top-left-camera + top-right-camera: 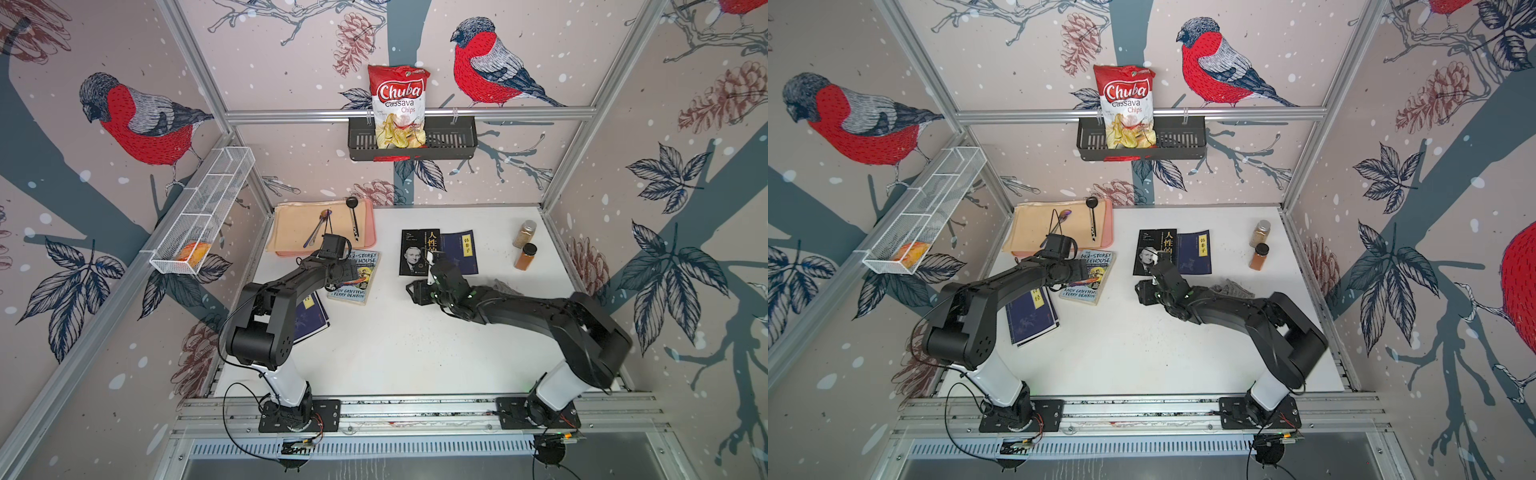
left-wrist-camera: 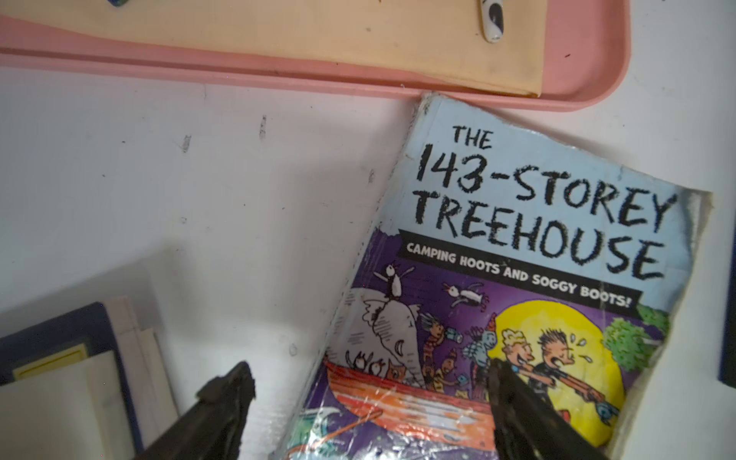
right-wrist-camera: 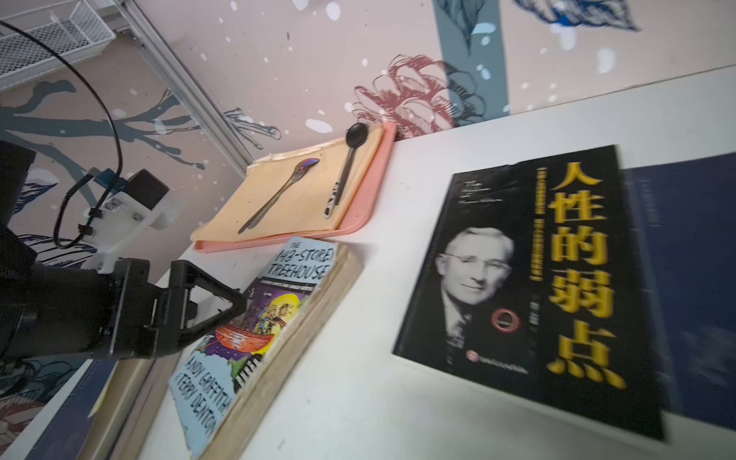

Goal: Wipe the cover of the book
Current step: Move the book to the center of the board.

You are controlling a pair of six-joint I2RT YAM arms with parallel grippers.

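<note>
The worn "143-Storey Treehouse" book (image 1: 353, 291) (image 1: 1088, 291) (image 2: 517, 239) (image 3: 278, 318) lies flat just in front of the pink tray. My left gripper (image 2: 370, 382) (image 1: 359, 274) is open and low over it. One finger is above the cover and the other above the bare table beside the spine. A black book with a man's portrait (image 1: 417, 249) (image 1: 1150, 249) (image 3: 517, 278) lies at mid-table. My right gripper (image 1: 432, 259) (image 1: 1160, 259) hovers at its near left corner, and its jaws are out of the right wrist view. A grey crumpled cloth (image 1: 505, 286) (image 1: 1231, 286) lies behind the right arm.
A pink tray (image 1: 372, 224) (image 2: 597, 79) with a beige mat and two spoons sits at the back left. Blue books (image 1: 1032, 320) lie beside the black one (image 1: 461, 249) and under the left arm. Two spice jars (image 1: 524, 245) stand at the right.
</note>
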